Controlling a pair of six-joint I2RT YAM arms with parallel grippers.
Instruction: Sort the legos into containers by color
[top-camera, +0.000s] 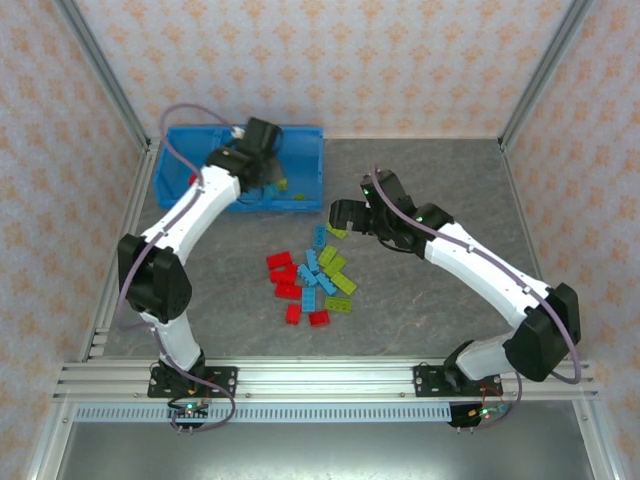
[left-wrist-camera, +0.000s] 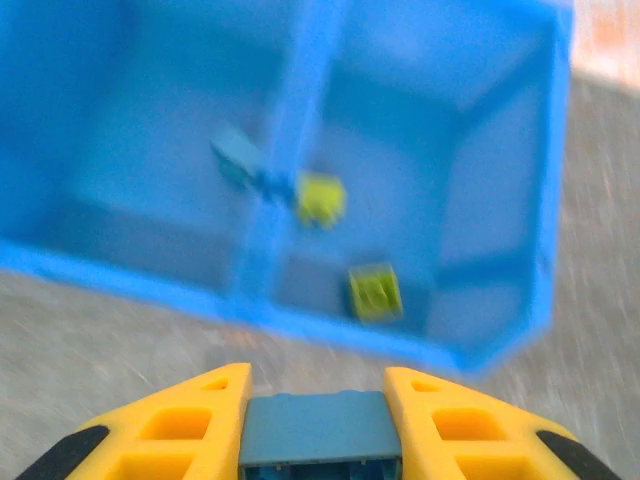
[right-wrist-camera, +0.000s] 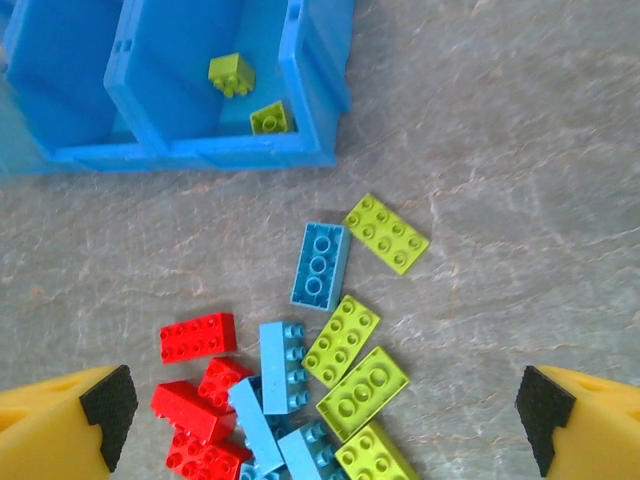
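From above, find the left gripper (top-camera: 262, 138) at the blue bin (top-camera: 305, 135) on the tabletop's (top-camera: 450, 190) far left corner, the right gripper (top-camera: 345, 212) over the middle, and the loose legos (top-camera: 315, 283) heaped just nearer the front edge. Through the left wrist, blurred, make out yellow fingers (left-wrist-camera: 200, 420) clenched on a light blue brick (left-wrist-camera: 320, 428), two yellow-green bricks (left-wrist-camera: 375, 292) in the bin's right-end compartment and a blue piece (left-wrist-camera: 238, 155) left of the divider (left-wrist-camera: 290, 120): judge a drop in hand, needing a shift left past that divider before release. Through the right wrist, note jaws spread wide, empty, over the heap, ready for lowering onto one brick.
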